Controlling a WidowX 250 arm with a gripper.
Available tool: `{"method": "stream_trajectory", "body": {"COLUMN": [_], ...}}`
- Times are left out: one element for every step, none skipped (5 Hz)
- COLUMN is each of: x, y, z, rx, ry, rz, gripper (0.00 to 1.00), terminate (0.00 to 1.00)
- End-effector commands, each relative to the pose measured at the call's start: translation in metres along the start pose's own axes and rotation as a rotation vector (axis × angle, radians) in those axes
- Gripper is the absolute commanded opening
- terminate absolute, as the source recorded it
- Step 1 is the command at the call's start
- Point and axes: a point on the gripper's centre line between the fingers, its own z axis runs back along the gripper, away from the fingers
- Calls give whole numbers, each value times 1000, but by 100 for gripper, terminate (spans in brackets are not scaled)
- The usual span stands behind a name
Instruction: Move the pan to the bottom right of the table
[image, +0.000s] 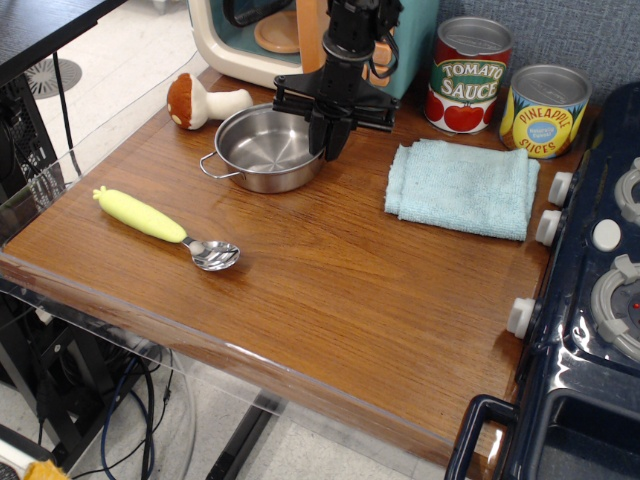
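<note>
The pan (262, 150), a small shiny steel pot with wire loop handles, sits at the back left-centre of the brown wood table (350, 300). My gripper (329, 143) comes down from above, and its black fingers are shut on the pan's right rim. The pan looks slightly tipped, with its left handle toward the front left. I cannot tell whether it rests on the table or is just lifted. The table's bottom right corner lies beside the dark blue toy stove (590, 300).
A light blue folded cloth (462, 187) lies right of the pan. A tomato sauce can (470, 75) and a pineapple can (544, 110) stand behind it. A toy mushroom (200, 102) is at the back left. A yellow-green-handled spoon (160, 225) lies at the front left.
</note>
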Motion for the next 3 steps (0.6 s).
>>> {"method": "stream_trajectory", "body": {"x": [-3,-16,-45], "y": [0,-12,-36], "z": [96,115,120], "rx": [-55,-105,-148], "ry": [-224,-256,-251], "rz": [-14,-63,-183], "gripper": [0,0,0], "terminate": [0,0,0]}}
